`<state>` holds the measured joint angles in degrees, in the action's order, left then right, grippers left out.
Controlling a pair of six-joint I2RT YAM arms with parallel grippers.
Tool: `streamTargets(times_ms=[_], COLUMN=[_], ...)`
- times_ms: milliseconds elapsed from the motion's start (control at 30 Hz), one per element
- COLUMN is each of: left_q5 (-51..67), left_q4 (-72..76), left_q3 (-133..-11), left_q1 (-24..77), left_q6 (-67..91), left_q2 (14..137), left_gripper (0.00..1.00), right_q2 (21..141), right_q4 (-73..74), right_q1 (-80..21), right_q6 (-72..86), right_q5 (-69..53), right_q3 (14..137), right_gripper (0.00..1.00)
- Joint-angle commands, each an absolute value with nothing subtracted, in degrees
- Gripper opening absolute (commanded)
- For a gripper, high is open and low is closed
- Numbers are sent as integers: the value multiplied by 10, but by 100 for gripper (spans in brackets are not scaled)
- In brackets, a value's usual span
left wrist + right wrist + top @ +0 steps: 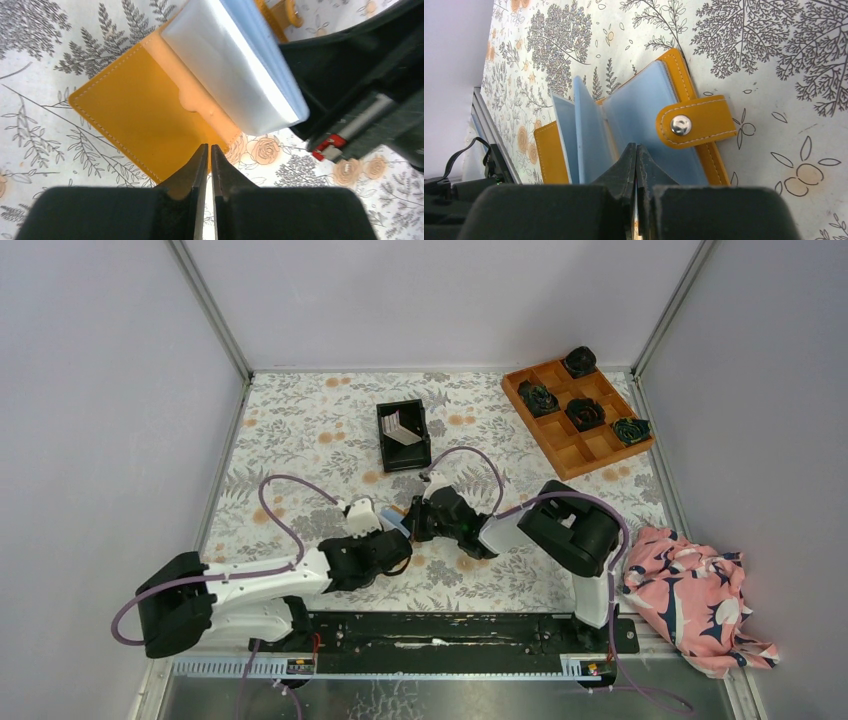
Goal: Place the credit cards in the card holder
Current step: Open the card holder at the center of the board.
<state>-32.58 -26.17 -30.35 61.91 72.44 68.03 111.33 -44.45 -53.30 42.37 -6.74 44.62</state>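
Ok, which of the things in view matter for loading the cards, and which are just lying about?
For the job:
card holder
credit cards, in the black bin

Lying about:
orange tray with dark rosettes
pink floral cloth
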Motion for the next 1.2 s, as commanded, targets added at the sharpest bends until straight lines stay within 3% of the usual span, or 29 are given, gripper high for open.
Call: streamTargets(times_ms=[0, 800, 1167], left_q5=[-391, -564, -489], left_q4=[-361, -409, -271], left_q3=[-338, -418, -401], left_q1=[635, 649, 594], left_q6=[757, 793, 716], left_q2=[645, 587, 673], left_gripper=[13, 19, 22], right_q2=[1122, 1095, 1104], right_q4=[-394, -354, -351], right_q1=[-547, -654, -681], right_q6=[392, 303, 294], right_q5=[-28, 180, 227], right_q3=[453, 423, 414], right_gripper=[0, 0, 0])
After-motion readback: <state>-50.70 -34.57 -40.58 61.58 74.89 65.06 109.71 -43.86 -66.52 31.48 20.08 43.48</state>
